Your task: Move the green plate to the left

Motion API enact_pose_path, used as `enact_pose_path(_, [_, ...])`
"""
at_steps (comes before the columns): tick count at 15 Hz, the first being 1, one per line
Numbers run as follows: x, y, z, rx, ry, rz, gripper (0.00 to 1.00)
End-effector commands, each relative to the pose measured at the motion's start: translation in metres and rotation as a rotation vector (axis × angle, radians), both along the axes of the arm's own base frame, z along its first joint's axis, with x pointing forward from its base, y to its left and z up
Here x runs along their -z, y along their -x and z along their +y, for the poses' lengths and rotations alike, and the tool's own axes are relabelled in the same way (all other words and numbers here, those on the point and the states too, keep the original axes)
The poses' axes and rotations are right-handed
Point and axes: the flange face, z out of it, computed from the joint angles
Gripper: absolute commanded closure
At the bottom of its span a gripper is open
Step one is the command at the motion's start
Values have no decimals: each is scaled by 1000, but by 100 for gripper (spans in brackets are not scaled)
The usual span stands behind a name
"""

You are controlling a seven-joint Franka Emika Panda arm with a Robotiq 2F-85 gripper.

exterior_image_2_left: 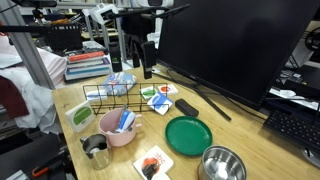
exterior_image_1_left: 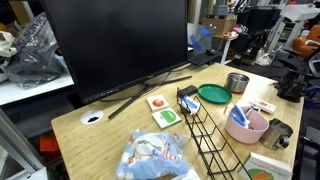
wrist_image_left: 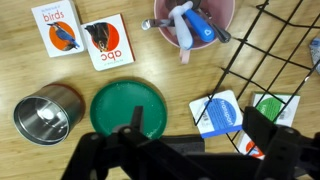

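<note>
The end effector (wrist_image_left: 198,125) is spread wide, its two fingers well apart and holding nothing. In the wrist view they come in from the bottom edge of the frame. In an exterior view it (exterior_image_2_left: 143,62) hangs high above the bench (wrist_image_left: 150,70), in the upper middle of the frame.

Directly under the finger nearer the frame's left lies the green plate (wrist_image_left: 128,115), flat on the wood in the lower middle of the wrist view. In both exterior views it sits in front of the monitor's foot.

Just beside the plate, toward the lower left corner, stands a metal cup (wrist_image_left: 45,115). On the opposite side lie a blue card (wrist_image_left: 222,115) and a green card (wrist_image_left: 275,108) under the wire rack (wrist_image_left: 270,50). Farther up the frame are two picture cards, and at the top edge the pink bowl (wrist_image_left: 195,20).

The plate looks like thin, stiff plastic. It is probably light, unbreakable and slick, so it may skate on the wood if nudged. The raised rim is the only real purchase, taken with one finger inside and one outside, on an arc away from the cup.
</note>
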Motion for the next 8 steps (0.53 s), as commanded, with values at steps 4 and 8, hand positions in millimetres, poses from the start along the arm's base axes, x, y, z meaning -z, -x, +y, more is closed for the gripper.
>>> enact_pose_path(4, [3, -4, -3, 20, 9, 2, 0])
enact_pose_path(8, [18, -13, -11, 73, -1, -33, 0])
